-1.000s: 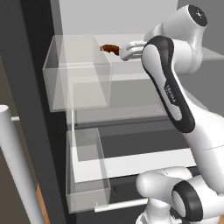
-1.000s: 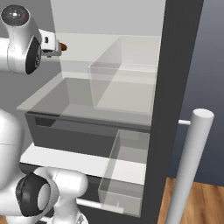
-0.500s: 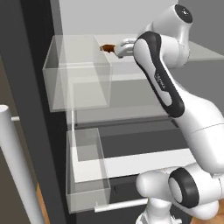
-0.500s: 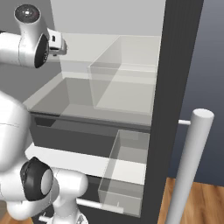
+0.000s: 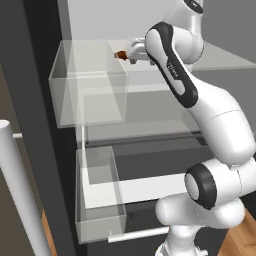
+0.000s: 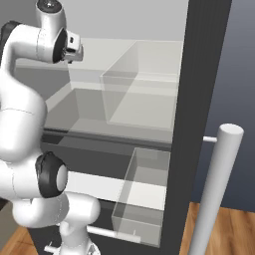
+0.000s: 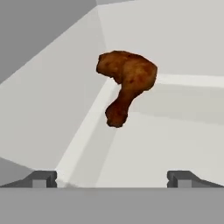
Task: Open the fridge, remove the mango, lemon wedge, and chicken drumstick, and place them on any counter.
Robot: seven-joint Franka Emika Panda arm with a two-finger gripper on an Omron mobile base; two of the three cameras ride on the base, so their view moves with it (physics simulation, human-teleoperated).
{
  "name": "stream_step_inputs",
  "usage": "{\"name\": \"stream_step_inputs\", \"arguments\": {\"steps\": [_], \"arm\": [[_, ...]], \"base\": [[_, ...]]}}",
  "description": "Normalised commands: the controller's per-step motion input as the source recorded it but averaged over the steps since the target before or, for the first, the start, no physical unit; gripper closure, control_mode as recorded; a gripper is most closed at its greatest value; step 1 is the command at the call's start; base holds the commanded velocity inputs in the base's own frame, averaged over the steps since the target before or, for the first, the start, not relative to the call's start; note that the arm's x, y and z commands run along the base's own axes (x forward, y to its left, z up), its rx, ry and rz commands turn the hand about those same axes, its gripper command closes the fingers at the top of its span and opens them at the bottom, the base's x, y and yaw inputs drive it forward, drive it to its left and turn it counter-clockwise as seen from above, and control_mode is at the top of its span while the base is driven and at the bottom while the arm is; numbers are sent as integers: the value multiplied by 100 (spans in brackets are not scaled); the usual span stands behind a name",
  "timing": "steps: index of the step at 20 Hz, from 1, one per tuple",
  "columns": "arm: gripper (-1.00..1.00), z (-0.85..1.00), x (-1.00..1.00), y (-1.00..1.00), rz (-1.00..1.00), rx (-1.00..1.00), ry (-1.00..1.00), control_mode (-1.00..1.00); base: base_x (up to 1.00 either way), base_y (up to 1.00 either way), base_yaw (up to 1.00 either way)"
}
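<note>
Chicken drumstick [image 7: 125, 83], reddish-brown and knobbly, lies on the pale upper shelf [image 7: 175, 144] of the open dark grey fridge [image 5: 35, 75], clear of the shelf's back corner. Ahead of it, apart, the gripper [image 7: 112, 177] hangs spread wide, bare shelf between them.

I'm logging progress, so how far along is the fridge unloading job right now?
Done: the fridge stands open. In hand: the open gripper points at the chicken drumstick on a shelf inside, apart from it, nothing gripped. Left: grasp the drumstick and carry it to a counter. I can't tell where the mango and lemon wedge are.
</note>
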Motion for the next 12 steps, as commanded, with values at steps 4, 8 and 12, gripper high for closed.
{"name": "stream_step_inputs", "arguments": {"steps": [4,8,12], "arm": [[-100,-10,44,0,0,0,6,-100],[-100,-25,29,4,1,0,0,-100],[-100,-42,13,13,1,-1,-4,-100]], "base": [[0,0,0],[0,0,0],[0,0,0]]}}
